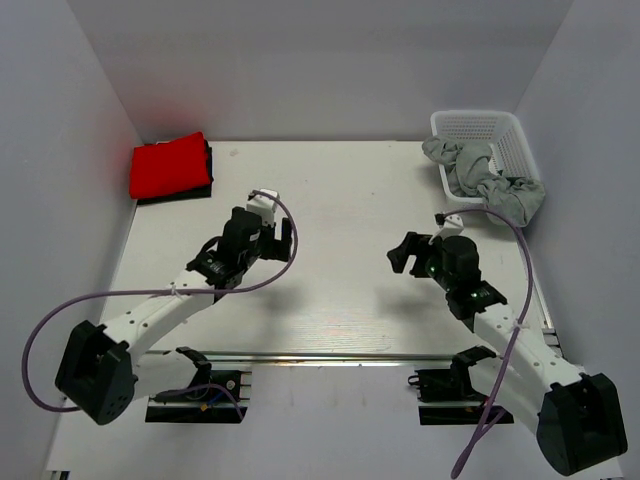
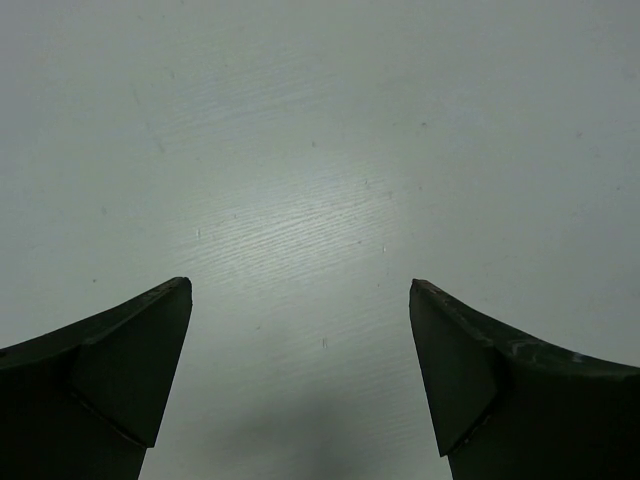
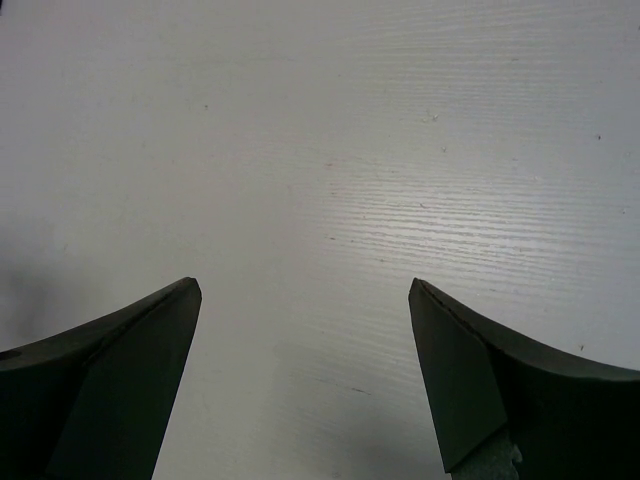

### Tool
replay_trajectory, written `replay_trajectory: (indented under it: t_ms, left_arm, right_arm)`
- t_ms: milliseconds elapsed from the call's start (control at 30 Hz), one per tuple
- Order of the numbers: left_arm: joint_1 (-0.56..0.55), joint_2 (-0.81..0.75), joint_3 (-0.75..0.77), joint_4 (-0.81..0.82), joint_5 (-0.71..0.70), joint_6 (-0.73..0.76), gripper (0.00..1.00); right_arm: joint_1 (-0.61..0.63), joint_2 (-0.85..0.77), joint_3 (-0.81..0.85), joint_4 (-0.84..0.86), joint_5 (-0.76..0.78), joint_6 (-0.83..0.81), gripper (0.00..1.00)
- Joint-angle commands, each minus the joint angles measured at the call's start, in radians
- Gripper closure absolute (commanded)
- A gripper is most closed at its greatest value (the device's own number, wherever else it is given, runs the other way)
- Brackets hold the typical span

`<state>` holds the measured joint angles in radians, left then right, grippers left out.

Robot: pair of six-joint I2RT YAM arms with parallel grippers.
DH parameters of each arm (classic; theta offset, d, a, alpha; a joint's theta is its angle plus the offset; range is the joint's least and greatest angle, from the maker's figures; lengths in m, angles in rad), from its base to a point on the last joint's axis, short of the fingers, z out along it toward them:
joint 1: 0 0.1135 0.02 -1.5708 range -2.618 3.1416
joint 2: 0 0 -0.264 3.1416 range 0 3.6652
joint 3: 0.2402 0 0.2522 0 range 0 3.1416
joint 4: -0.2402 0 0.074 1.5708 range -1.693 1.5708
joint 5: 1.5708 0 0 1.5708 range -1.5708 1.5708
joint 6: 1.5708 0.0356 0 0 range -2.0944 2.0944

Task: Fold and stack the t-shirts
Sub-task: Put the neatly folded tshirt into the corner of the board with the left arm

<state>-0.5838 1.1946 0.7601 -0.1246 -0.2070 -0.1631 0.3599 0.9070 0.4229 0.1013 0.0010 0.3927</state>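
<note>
The left tool [image 2: 300,290] and the right tool [image 3: 305,285] were both fully released, holding nothing, over the tabletop [image 1: 340,200]. The red t-shirt [image 1: 168,166] lay folded on the black t-shirt [image 1: 209,166] in the far left corner.

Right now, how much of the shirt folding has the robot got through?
Done: a folded red t-shirt lies on a folded black one in the far left corner. In hand: nothing; the left claw and the right claw both hang open and empty over the table. Left: crumpled grey cloth, possibly another shirt, spills over the white basket at far right, unfolded.
</note>
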Motion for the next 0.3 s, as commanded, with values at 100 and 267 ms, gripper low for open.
replay_trajectory:
  t_ms: [100,267]
  left_arm:
    - [-0.027,-0.13,-0.091,0.121,-0.035,0.023,0.0]
    - [-0.036,-0.148,-0.11,0.144,-0.035,0.043,0.0]
  right_arm:
    - [-0.001,-0.063,-0.023,0.103,0.01,-0.008,0.1]
    - [-0.004,-0.086,-0.044,0.142,-0.021,-0.02,0.1]
